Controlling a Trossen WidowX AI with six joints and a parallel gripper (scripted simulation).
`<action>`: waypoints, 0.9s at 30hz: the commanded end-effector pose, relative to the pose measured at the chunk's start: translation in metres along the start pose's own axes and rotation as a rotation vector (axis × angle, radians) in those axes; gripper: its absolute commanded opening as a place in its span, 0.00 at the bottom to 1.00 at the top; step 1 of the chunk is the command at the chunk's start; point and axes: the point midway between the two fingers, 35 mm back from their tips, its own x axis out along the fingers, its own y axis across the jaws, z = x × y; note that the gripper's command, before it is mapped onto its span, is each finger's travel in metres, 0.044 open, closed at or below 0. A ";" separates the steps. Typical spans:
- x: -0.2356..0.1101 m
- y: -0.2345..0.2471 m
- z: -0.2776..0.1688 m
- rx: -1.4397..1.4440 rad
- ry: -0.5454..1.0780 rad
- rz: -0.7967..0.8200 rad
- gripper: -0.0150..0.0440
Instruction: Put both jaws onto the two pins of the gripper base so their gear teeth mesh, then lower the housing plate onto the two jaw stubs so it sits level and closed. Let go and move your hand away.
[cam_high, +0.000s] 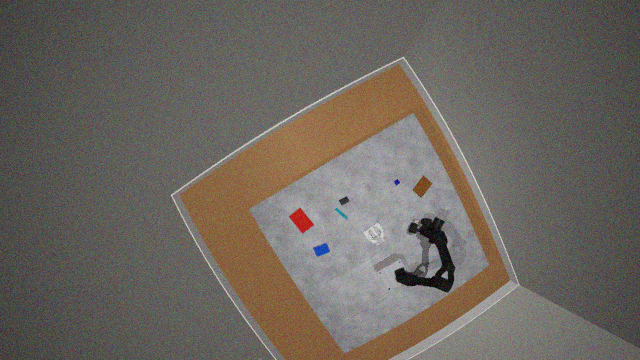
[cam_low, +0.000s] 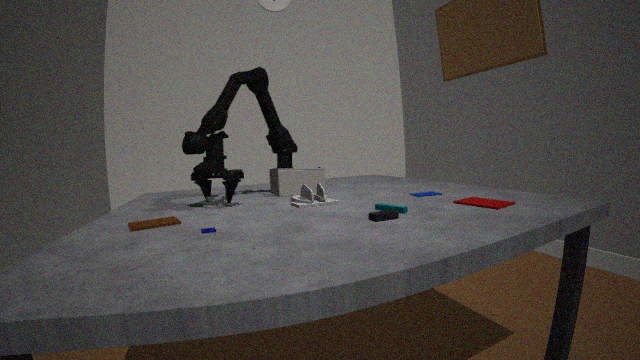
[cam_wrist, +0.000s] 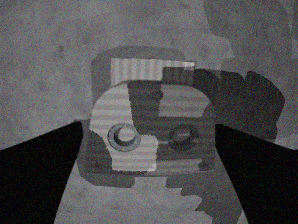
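The pale housing plate (cam_wrist: 145, 162) (cam_low: 214, 204) lies on the table, with two round ringed holes and a striped block at its far edge. My gripper (cam_wrist: 149, 129) (cam_low: 219, 201) is open and empty, pointing down, with one finger at each side of the plate. In the overhead view the arm mostly hides the plate and the fingertips. The white gripper base (cam_high: 368, 236) (cam_low: 301, 204) stands apart from the hand. Two white jaws (cam_high: 375, 233) (cam_low: 306, 193) stand up on it, side by side. Whether their gear teeth mesh is too small to tell.
A brown block (cam_high: 422, 186) (cam_low: 154, 223) and a small dark blue piece (cam_high: 397, 182) (cam_low: 208, 230) lie near the hand. Beyond the base lie a black block (cam_high: 344, 200) (cam_low: 383, 216), a teal bar (cam_high: 341, 213) (cam_low: 391, 208), a red plate (cam_high: 301, 220) (cam_low: 484, 202) and a blue plate (cam_high: 321, 249) (cam_low: 426, 194).
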 end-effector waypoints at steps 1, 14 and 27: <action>0.001 0.000 -0.001 -0.001 0.004 -0.003 1.00; 0.000 0.000 0.000 0.000 0.000 0.000 0.97; 0.000 0.000 0.000 0.000 0.000 0.000 0.85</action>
